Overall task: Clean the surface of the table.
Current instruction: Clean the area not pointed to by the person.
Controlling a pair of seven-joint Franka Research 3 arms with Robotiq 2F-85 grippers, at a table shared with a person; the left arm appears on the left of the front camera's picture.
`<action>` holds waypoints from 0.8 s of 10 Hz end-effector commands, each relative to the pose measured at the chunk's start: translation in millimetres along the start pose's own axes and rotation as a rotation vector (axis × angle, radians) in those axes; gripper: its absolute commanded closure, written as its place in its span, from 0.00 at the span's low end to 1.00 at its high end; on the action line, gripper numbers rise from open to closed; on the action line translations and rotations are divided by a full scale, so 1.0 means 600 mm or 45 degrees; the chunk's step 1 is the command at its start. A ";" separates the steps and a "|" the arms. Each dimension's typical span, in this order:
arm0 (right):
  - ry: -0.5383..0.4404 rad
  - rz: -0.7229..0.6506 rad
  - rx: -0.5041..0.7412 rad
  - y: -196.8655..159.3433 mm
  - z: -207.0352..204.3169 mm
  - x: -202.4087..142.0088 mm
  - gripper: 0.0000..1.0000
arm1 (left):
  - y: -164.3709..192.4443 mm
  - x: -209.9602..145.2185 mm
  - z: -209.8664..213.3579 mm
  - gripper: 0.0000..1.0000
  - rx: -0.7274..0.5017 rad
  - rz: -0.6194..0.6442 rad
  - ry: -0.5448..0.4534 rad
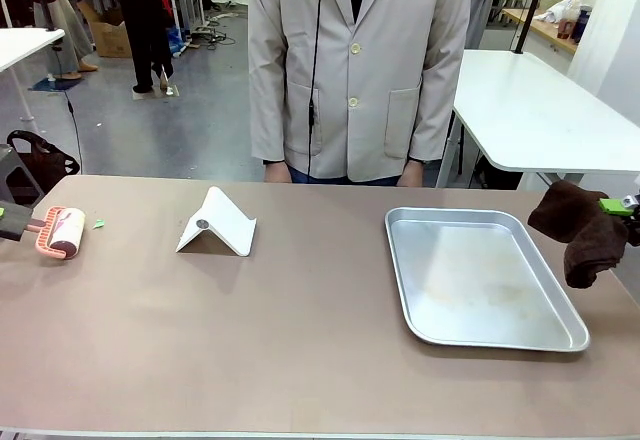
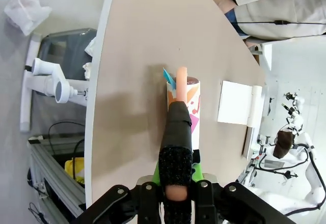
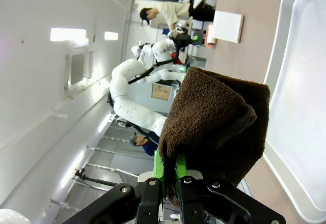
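The brownish table [image 1: 300,330] spans the front view. At its far left my left gripper [image 1: 12,222] is shut on the black handle of a lint roller [image 1: 62,232], whose roll lies low at the table top. In the left wrist view the left gripper [image 2: 175,186] clamps the handle and the patterned roller [image 2: 187,107] points away from it. A small green scrap [image 1: 98,224] lies just beyond the roll. At the far right my right gripper [image 1: 618,206] is shut on a dark brown cloth [image 1: 578,230], which hangs above the table's right end. That cloth [image 3: 216,117] drapes over the right gripper [image 3: 170,175].
A white folded stand [image 1: 216,224] sits left of centre. A shiny metal tray [image 1: 400,250] lies on the right half, with nothing in it. A person in a beige jacket [image 1: 360,60] stands at the far edge, hands near it. A white table [image 1: 540,110] stands behind on the right.
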State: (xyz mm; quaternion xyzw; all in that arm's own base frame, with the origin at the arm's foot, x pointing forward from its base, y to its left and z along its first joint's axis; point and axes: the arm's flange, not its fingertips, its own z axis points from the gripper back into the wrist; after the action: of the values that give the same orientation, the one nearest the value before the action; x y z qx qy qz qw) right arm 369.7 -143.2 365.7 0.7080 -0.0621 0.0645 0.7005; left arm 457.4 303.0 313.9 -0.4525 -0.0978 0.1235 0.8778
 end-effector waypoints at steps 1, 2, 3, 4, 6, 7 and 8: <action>0.004 0.006 0.019 0.010 0.000 0.006 0.89 | -0.004 -0.001 -0.006 0.78 0.043 0.054 -0.015; 0.004 0.006 0.019 0.010 0.000 0.006 0.89 | -0.001 -0.001 -0.011 0.78 0.048 0.067 -0.021; 0.004 0.006 0.019 0.010 0.000 0.006 0.89 | 0.002 -0.003 -0.019 0.78 0.071 0.072 -0.026; 0.004 0.006 0.019 0.010 0.000 0.006 0.89 | 0.001 -0.005 -0.029 0.78 0.087 0.079 -0.024; 0.004 0.006 0.019 0.010 0.000 0.006 0.89 | -0.004 -0.004 -0.053 0.78 0.106 0.120 0.027; 0.004 0.006 0.019 0.010 0.000 0.006 0.89 | -0.009 0.001 -0.067 0.78 0.114 0.115 0.054; 0.004 0.006 0.019 0.010 0.000 0.006 0.89 | -0.015 0.008 -0.086 0.78 0.127 0.118 0.083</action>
State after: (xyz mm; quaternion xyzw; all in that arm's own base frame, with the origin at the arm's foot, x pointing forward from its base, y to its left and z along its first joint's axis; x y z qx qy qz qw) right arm 369.7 -143.3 365.7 0.7080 -0.0621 0.0644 0.7005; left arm 476.1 271.7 310.7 -0.4514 -0.0681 0.1439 0.8780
